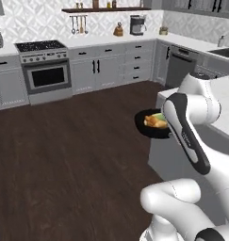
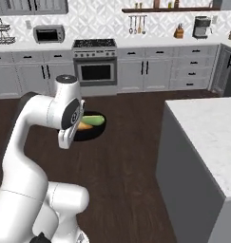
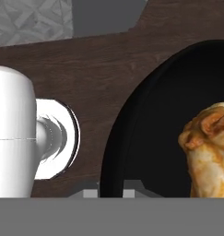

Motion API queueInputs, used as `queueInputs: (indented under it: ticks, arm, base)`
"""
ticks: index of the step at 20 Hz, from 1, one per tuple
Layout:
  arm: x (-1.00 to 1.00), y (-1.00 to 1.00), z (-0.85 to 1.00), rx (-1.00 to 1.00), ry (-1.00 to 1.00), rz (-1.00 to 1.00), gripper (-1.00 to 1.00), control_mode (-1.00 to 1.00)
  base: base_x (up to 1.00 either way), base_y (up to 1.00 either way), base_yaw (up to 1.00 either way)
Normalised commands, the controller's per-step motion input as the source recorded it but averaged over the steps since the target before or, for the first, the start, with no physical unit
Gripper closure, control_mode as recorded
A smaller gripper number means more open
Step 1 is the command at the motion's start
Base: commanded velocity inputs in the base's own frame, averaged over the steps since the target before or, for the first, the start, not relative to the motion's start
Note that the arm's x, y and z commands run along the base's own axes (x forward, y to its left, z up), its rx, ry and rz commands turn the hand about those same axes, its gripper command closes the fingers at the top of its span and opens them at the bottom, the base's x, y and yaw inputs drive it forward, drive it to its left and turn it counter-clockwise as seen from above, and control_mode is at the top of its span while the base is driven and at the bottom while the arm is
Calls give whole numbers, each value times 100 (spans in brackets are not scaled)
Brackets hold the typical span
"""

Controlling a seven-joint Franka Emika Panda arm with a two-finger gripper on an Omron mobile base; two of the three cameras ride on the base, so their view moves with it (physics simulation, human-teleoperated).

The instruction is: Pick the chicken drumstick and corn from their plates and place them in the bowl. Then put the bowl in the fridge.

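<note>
Bowl (image 3: 145, 133) rim sits right at your pincer (image 3: 114, 191), clamped on it; drumstick (image 3: 210, 147) and corn (image 2: 92, 119) ride inside, so you need to keep it level heading fridge-ward.

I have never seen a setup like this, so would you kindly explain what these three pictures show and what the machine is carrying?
This is a rendered kitchen with a white robot arm on a base that drives. Two pictures come from cameras on the base, behind the arm to its left and right; the third looks along the hand. The gripper is shut on the bowl, pinching its rim and carrying it above the wooden floor, beside the island counter. In the bowl lie the drumstick and the green corn. The plates and fridge are out of these views; a stove stands at the far wall.
</note>
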Motion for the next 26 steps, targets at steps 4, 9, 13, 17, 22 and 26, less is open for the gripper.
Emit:
queueInputs:
  ticks: [4,9,13,17,22,26]
  arm:
    - [0,0,0,0,0,0,100,100]
    - [0,0,0,0,0,0,100,100]
    - [0,0,0,0,0,0,100,100]
    - [0,0,0,0,0,0,100,100]
    - [0,0,0,0,0,0,100,100]
    - [0,0,0,0,0,0,100,100]
  base:
    - [100,42,19]
    - [100,6,30]
    - [100,0,27]
    - [100,0,26]
    - [100,-1,36]
    - [100,-2,42]
